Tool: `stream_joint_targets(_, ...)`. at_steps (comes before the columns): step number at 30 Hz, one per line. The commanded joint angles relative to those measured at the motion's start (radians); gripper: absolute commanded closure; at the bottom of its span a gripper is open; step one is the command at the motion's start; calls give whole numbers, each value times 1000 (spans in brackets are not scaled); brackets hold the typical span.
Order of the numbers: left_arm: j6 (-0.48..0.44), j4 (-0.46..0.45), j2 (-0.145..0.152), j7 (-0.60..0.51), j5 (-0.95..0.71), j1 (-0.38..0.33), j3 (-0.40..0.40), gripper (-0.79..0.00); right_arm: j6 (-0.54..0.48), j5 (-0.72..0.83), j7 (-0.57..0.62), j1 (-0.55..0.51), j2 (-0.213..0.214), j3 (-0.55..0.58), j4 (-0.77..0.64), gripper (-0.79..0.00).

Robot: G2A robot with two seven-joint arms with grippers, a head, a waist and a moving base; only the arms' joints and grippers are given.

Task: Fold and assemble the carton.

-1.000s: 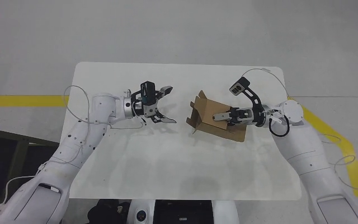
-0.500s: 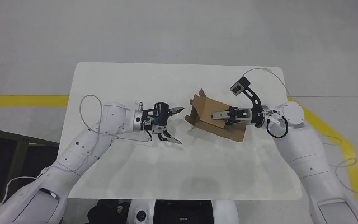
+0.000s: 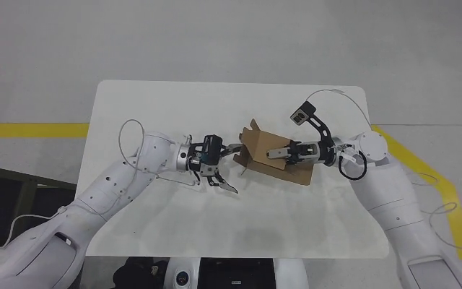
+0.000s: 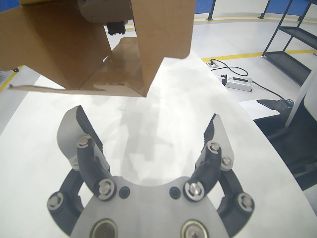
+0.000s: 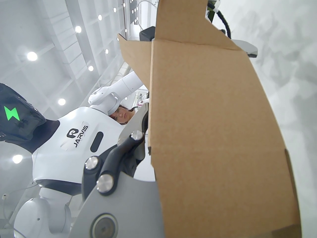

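Note:
A brown cardboard carton is held a little above the white table, its open end with loose flaps facing the left arm. My right gripper is shut on the carton's upper panel, one finger outside and one inside. My left gripper is open, empty, just in front of the carton's open end; one fingertip nearly touches a flap. The left wrist view looks into the hollow carton and shows the right gripper's inner finger.
The carton's far flap hangs toward the table on the right arm's side. A black camera mount stands above the right wrist. White table surface lies bare in front and behind the arms.
My left gripper has moved right, up to the carton's open end, staying open. The right gripper has shifted the carton slightly left toward it.

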Motion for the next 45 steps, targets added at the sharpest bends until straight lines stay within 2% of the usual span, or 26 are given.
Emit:
stream_joint_targets(1,0,4,-4,21,5,-12,9,-785,1,-3,-2,-1,-1,-1,0,0)
stream_joint_targets(13,0,9,-18,107,51,-59,57,-785,8,-28,-11,-2,-5,-13,-4,0)
stream_joint_targets(21,0,28,-27,111,24,-74,77,-785,11,-36,-18,-5,-5,-7,1,0)
stream_joint_targets(22,0,33,-29,109,17,-75,80,-705,11,-36,-19,-5,-6,-7,0,0)
stream_joint_targets(24,0,42,-31,99,7,-79,84,-625,11,-35,-21,-6,-6,-6,-1,0)
stream_joint_targets(27,0,52,-36,80,-16,-81,87,-637,12,-37,-25,-7,-6,-5,-2,0)
stream_joint_targets(33,0,61,-44,53,-60,-83,83,-523,15,-39,-29,-11,-7,-2,-5,0)
stream_joint_targets(45,0,68,-45,44,-97,-79,87,-576,17,-34,-29,-14,-7,10,1,0)
